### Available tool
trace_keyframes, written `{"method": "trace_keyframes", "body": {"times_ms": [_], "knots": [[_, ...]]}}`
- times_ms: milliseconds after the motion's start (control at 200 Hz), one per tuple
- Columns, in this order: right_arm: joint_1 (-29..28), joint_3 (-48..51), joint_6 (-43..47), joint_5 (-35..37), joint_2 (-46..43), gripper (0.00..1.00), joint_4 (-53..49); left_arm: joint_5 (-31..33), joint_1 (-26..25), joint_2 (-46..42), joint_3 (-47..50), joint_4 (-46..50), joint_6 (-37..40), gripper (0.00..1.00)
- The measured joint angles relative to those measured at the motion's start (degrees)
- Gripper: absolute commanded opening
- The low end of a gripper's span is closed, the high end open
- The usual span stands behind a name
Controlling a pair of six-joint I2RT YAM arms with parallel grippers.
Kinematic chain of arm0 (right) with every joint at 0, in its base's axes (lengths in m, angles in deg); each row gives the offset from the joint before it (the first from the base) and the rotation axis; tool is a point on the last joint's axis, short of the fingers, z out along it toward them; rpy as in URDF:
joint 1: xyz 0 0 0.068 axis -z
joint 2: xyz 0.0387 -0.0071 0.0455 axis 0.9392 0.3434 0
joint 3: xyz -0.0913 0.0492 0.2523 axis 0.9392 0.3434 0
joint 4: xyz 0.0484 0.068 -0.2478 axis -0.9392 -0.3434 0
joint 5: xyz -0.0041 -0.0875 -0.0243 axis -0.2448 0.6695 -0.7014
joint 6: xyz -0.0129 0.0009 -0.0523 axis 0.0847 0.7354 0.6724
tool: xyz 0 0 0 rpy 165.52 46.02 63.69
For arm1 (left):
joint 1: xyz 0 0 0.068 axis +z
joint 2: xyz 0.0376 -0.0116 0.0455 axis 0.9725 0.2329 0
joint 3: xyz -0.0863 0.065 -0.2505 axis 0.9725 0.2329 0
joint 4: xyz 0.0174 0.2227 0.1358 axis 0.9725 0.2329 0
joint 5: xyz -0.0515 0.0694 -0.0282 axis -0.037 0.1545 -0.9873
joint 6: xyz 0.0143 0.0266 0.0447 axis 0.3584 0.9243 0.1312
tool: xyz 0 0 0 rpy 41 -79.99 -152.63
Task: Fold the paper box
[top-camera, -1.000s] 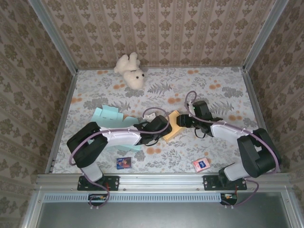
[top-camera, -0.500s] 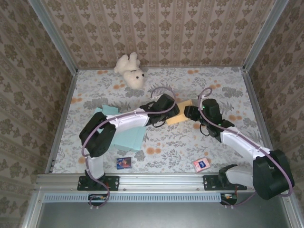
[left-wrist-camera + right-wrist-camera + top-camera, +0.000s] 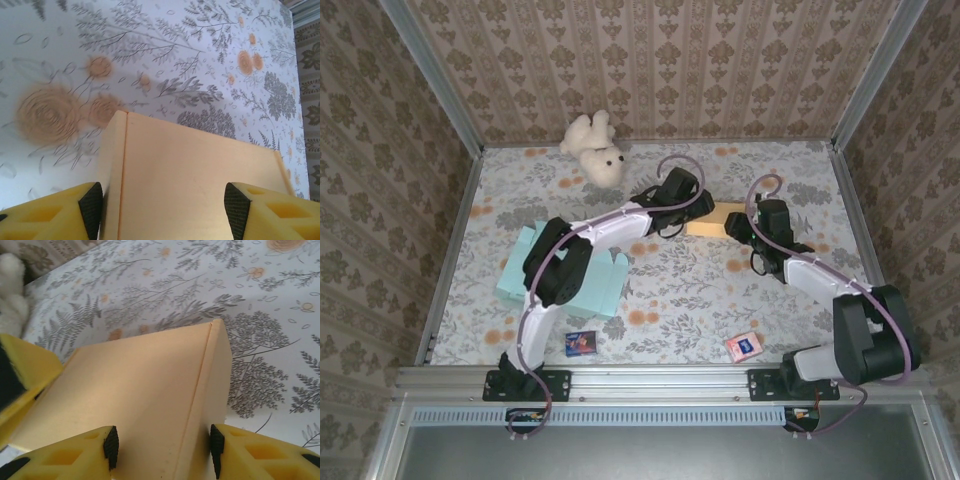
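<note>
The paper box (image 3: 708, 220) is a tan cardboard box held up above the floral table, right of centre. From the box's right end, my right gripper (image 3: 732, 230) is shut on it. The black pads (image 3: 111, 447) press both long sides of the box (image 3: 145, 390). My left gripper (image 3: 688, 212) comes in from the left end. In the left wrist view its jaws are part shut on the box (image 3: 190, 180). One pad (image 3: 91, 210) sits by the creased left side and the other rests over the top face, so it grips the box too.
A flat teal box blank (image 3: 565, 275) lies at the left under the left arm. A white teddy bear (image 3: 595, 148) sits at the back wall. A small blue card (image 3: 580, 343) and a pink card (image 3: 744, 345) lie near the front edge.
Both grippers and the tan box have moved away from the front, from mid-table toward the back right. The left arm has stretched out, uncovering more of the teal blank.
</note>
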Motion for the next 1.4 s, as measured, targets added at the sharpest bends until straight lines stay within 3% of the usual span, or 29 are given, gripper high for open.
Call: {"method": "trace_keyframes", "body": {"times_ms": [385,1000,1400], "knots": [[4.7,0.0,-1.0,0.0,7.4,0.54,6.5,-3.1,0.7,8.7,-13.0,-0.8,3.3,0.67],[9.7,-6.6,-3.7,-4.4,18.7,0.58,9.0,-3.3,0.5,9.7,-12.5,-0.4,2.8,0.66],[11.2,-5.4,-6.4,-5.2,17.4,0.61,9.3,-3.0,1.1,9.5,-6.4,-0.9,1.6,0.69]]}}
